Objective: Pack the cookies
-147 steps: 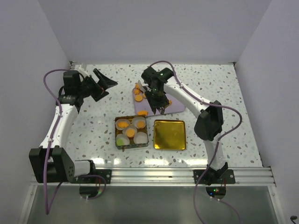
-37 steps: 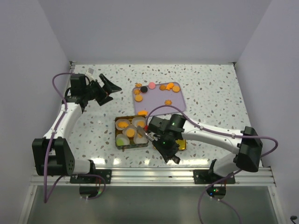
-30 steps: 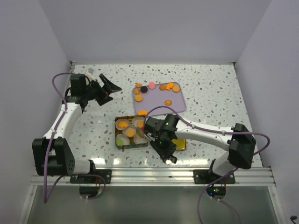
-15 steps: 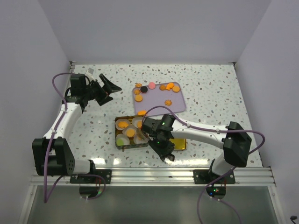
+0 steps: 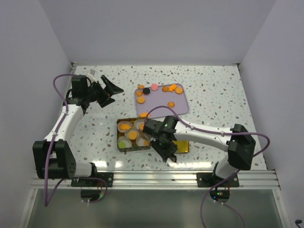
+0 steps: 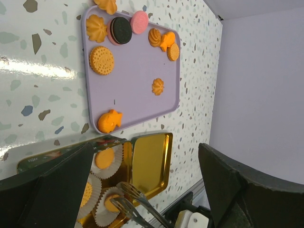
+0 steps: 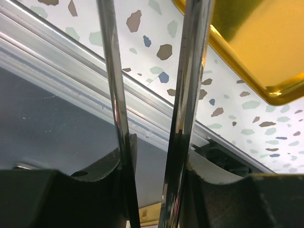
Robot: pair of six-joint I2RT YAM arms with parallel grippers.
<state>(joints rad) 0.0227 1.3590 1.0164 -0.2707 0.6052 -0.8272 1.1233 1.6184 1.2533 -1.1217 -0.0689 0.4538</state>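
Cookies lie on the purple tray point(image 5: 183, 107), among them a black one point(image 5: 147, 90), a pink one point(image 5: 154, 87) and several orange ones point(image 6: 102, 60). The open tin point(image 5: 121, 148) holds white paper cups with orange cookies and a green one point(image 5: 122, 143). My right gripper point(image 5: 165, 148) is shut on metal tongs point(image 7: 187, 95). The tong tips sit at an orange cookie point(image 6: 112, 203) in the tin's near-right cup; whether they pinch it is unclear. My left gripper point(image 5: 108, 90) is open and empty, high at the far left.
The tin's gold lid point(image 5: 183, 145) lies flat right of the tin, partly under my right arm. The aluminium rail point(image 5: 152, 178) runs along the table's near edge. White walls close the table in on three sides.
My right arm has come from the purple tray down to the tin, and in the last second the tongs slid left to the near-right cup. The left arm has stayed still lately.
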